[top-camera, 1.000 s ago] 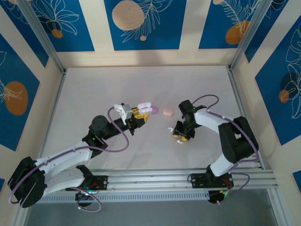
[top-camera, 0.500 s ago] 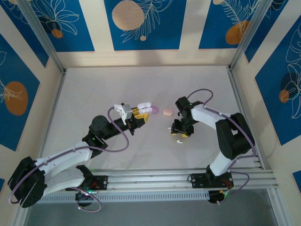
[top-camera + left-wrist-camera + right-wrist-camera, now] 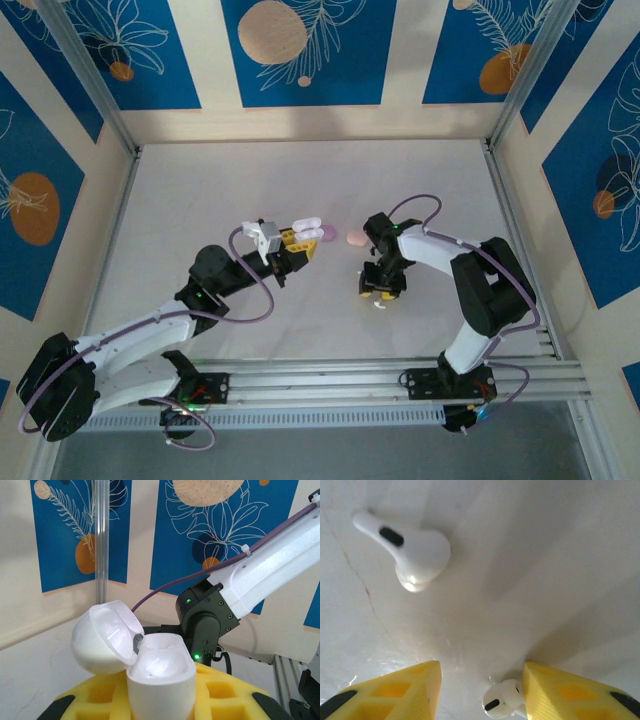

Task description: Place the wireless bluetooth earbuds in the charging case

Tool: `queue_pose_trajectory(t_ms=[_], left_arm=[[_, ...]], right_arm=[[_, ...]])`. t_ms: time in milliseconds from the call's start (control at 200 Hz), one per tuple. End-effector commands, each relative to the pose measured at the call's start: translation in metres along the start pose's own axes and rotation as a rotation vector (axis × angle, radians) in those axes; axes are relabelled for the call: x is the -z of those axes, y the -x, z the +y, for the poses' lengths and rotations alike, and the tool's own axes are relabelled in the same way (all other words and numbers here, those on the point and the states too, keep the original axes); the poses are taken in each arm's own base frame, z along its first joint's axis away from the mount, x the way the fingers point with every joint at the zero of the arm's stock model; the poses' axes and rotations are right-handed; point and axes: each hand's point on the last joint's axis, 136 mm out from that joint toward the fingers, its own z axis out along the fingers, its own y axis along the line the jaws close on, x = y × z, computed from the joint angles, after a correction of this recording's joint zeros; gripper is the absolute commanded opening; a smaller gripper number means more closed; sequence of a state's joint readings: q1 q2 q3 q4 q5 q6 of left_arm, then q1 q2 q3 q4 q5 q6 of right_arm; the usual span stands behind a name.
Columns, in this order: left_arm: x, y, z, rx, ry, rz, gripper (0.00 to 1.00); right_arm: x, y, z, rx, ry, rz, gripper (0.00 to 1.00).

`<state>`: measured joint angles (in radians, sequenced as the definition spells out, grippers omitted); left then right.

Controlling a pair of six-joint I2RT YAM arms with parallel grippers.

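Observation:
My left gripper (image 3: 298, 240) is shut on a white charging case (image 3: 160, 667), held upright above the table with its lid (image 3: 105, 637) swung open to the left. Both wells inside look empty. My right gripper (image 3: 379, 288) points down at the table with its yellow fingers (image 3: 407, 687) open. A white earbud (image 3: 502, 703) lies on the table between them, against the right finger. A second white earbud (image 3: 415, 550) lies apart, farther out on the table. In the top view one white earbud (image 3: 381, 306) shows just beside the right gripper.
A peach case (image 3: 356, 238) and a purple case (image 3: 327, 233) lie on the table between the two grippers, close to the held case. The right arm's wrist (image 3: 210, 620) stands just behind the held case. Walls and metal posts ring the table (image 3: 200, 200).
My right gripper has slid left and slightly nearer across the table, its jaws shifting in width on the way. The left arm and the case have not moved.

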<state>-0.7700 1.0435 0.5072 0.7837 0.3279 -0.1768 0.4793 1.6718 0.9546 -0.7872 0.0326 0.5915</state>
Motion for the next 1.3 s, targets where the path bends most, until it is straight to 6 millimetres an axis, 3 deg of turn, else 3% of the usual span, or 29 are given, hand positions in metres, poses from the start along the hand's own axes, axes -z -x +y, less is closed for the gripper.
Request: queue_pose_trajectory(t_ms=[0, 225, 685, 1296], left_arm=[[0.001, 0.013, -0.005, -0.009, -0.015, -0.043, 0.13], [0.001, 0.012, -0.005, -0.004, -0.016, -0.044, 0.13], [0.002, 0.012, -0.005, -0.006, -0.012, -0.041, 0.13], [0.0, 0.011, -0.005, 0.002, -0.016, -0.035, 0.13]], right_arm=[[0.005, -0.018, -0.008, -0.071, -0.019, 0.044, 0.47], [0.002, -0.026, -0.006, -0.096, 0.002, 0.072, 0.48], [0.004, -0.009, -0.012, 0.096, -0.141, 0.018, 0.47], [-0.003, -0.019, -0.01, 0.15, -0.142, 0.081, 0.32]])
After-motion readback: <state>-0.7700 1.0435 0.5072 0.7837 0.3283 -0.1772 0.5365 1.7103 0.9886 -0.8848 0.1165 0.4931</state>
